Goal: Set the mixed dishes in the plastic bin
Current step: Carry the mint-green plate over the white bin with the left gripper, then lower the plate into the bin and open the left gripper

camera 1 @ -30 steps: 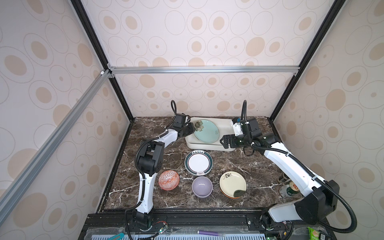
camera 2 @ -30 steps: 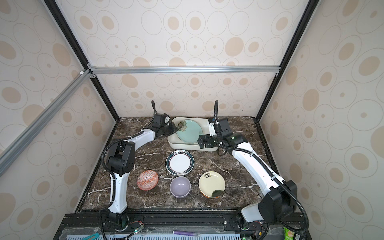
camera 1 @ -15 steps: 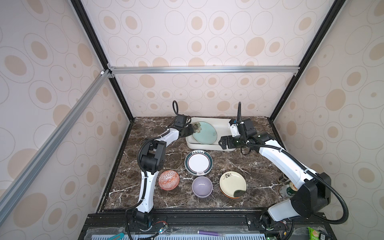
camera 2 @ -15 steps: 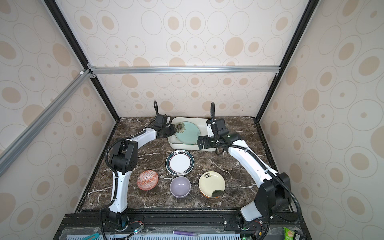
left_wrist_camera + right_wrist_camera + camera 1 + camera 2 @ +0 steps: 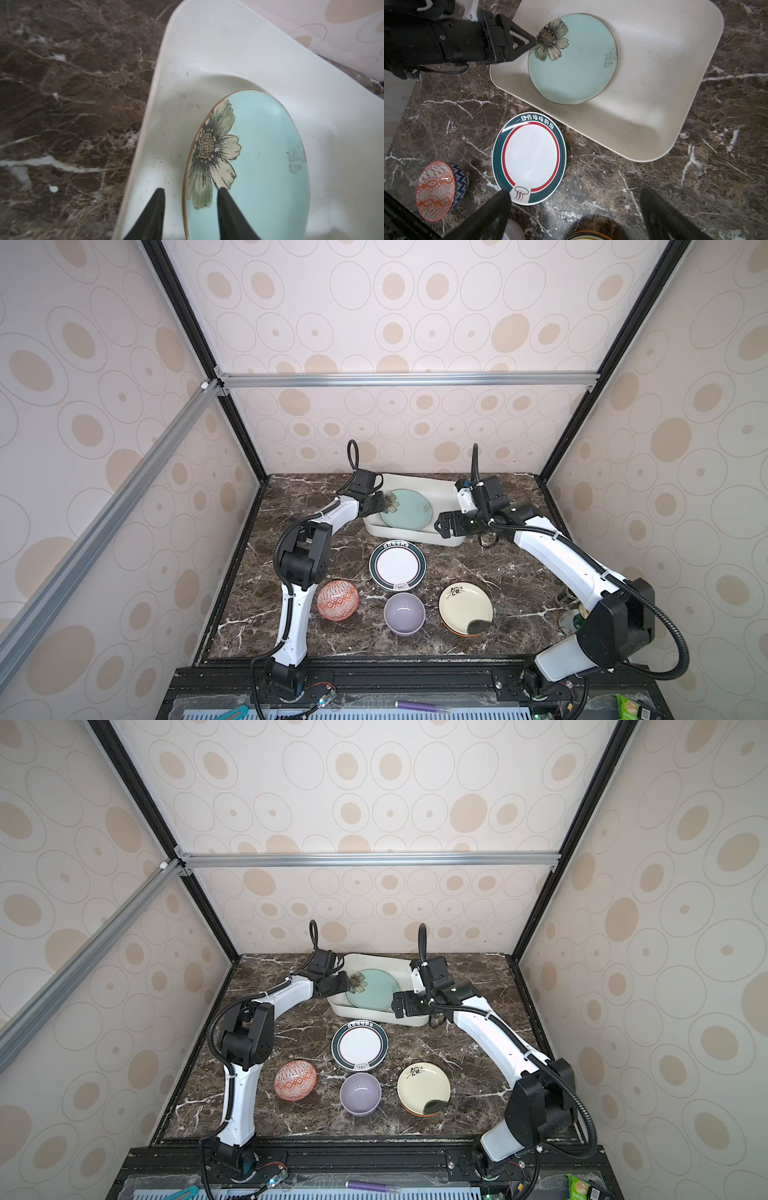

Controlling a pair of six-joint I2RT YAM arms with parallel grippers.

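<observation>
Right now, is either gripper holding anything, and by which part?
Nothing is held. The left gripper stands open astride the teal plate at its flowered rim, not pinching it; it lies in the bin. The right gripper is open, empty.

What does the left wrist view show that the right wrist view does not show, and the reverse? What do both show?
Only the left wrist view shows the wallpapered wall beyond the white bin, and the gap between the left claw's fingertips, with the teal plate's rim in it. Only the right wrist view shows the green-rimmed plate and the patterned bowl on the marble table, and the right claw, wide open and empty. Both show the teal plate lying in the bin, the left claw at its rim, and the table.
</observation>
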